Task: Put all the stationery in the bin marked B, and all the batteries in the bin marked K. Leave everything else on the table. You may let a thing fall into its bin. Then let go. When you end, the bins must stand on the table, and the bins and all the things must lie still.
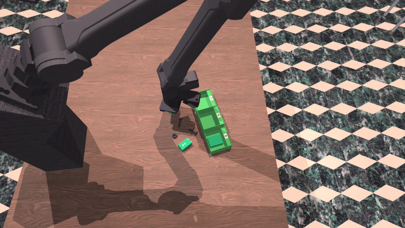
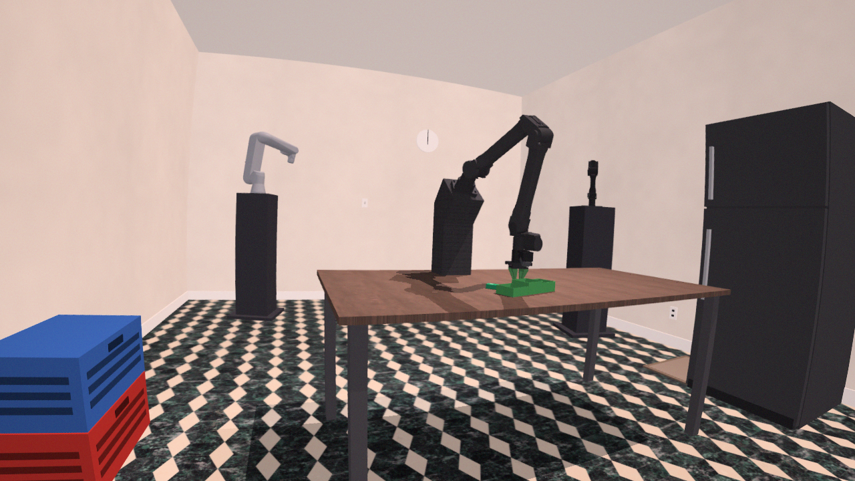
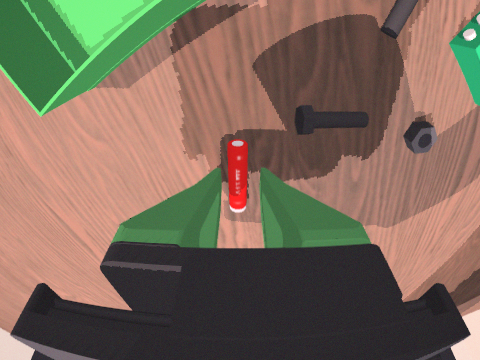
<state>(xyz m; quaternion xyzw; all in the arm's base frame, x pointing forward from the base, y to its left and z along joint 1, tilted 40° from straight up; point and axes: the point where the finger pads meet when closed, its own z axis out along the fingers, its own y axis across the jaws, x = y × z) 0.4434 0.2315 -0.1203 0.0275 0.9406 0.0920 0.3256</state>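
A small red cylindrical battery (image 3: 238,174) lies on the table. My gripper (image 3: 240,177) is down at the table, its green fingers standing a little apart on either side of the battery's near end; I see a gap on each side. In the top view the gripper (image 1: 171,111) is just left of the green row of bins, which are marked P (image 1: 205,99), K (image 1: 209,119) and B (image 1: 217,140). Bin B holds a dark green flat block. A green 9V battery (image 1: 184,143) lies on the table left of bin B.
Two black bolts (image 1: 179,122) (image 1: 193,131) and a black nut (image 1: 174,135) lie between the gripper and the 9V battery. They also show in the wrist view, with the nearer bolt (image 3: 331,119) just right of the red battery. A bin corner (image 3: 114,0) is at the upper left there.
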